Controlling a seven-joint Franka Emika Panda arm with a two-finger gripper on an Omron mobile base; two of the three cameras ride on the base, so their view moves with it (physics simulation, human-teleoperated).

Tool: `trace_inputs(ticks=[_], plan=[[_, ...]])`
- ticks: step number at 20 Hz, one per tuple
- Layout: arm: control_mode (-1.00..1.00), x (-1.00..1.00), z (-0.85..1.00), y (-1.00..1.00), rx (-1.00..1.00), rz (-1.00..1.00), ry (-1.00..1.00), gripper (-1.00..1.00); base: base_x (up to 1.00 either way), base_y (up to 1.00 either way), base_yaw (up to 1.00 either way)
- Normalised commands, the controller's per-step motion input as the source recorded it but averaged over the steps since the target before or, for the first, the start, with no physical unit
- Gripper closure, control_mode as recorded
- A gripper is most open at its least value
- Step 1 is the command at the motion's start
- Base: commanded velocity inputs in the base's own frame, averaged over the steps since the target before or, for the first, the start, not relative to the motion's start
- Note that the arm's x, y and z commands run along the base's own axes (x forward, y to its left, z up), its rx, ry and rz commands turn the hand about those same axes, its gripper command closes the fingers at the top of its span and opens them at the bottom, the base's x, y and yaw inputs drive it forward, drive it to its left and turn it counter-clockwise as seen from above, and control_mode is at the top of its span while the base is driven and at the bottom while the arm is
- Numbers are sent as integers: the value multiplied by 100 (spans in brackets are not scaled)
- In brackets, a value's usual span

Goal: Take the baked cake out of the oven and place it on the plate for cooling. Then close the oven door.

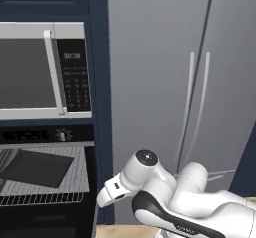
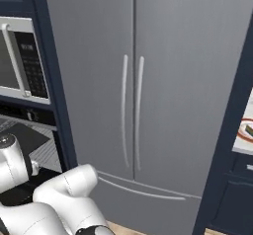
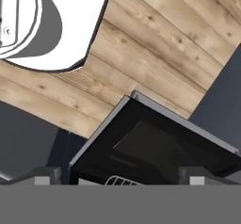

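The black oven (image 1: 30, 135) sits under the microwave, its cavity open to view with wire racks (image 1: 47, 198) inside. A dark flat tray (image 1: 35, 167) lies on the upper rack; the cake is hidden. The oven door (image 3: 155, 148) hangs open and flat, its black glass and silver handle edge (image 3: 186, 120) seen from above in the hand view. My gripper (image 3: 120, 177) is open, its tips wide apart, looking down over the door and a bit of wire rack (image 3: 120, 180). A red-rimmed plate (image 2: 245, 130) rests on a light counter at the far right, partly cut off.
The grey-fronted microwave (image 1: 30, 72) hangs above the oven. A tall grey double-door fridge (image 2: 133, 91) stands to the oven's right. Dark blue cabinet posts (image 1: 98, 107) flank it. Wooden floor (image 3: 155, 44) lies below the door. My folded white arm (image 1: 170, 197) fills the lower foreground.
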Motion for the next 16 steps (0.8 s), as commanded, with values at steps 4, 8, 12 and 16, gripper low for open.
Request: trace_inputs(ticks=[4, 8, 12, 16], plan=[[100, 0, 0, 0, 0, 0, 0, -100, 1, 30, -6], [100, 0, 0, 0, 0, 0, 0, -100, -4, 41, -7], [100, 0, 0, 0, 0, 0, 0, -100, -30, 40, -3], [100, 0, 0, 0, 0, 0, 0, -100, -28, 35, -5]])
